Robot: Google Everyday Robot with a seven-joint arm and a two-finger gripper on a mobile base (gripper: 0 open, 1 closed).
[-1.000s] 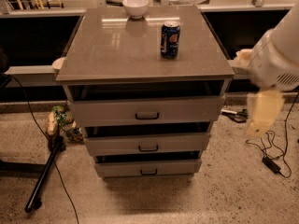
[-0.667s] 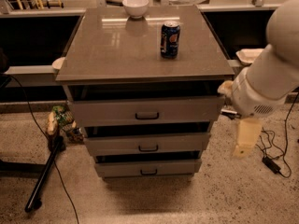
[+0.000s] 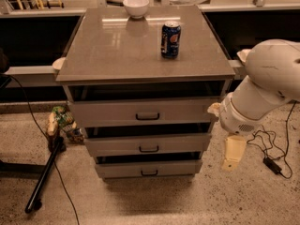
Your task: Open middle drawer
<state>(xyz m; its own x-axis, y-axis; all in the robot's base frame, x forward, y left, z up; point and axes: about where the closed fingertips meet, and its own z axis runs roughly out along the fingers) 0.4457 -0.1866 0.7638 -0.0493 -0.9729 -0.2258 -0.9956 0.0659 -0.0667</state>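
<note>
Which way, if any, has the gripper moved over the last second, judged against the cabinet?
Yes. The gripper has dropped and shifted left toward the cabinet; it now hangs right of the middle drawer, not touching it.

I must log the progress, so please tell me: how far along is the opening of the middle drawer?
Nothing looks done yet: the middle drawer looks shut. In hand: the gripper hangs right of the cabinet, away from the black handle. Left: reach the handle, grasp it, pull.
</note>
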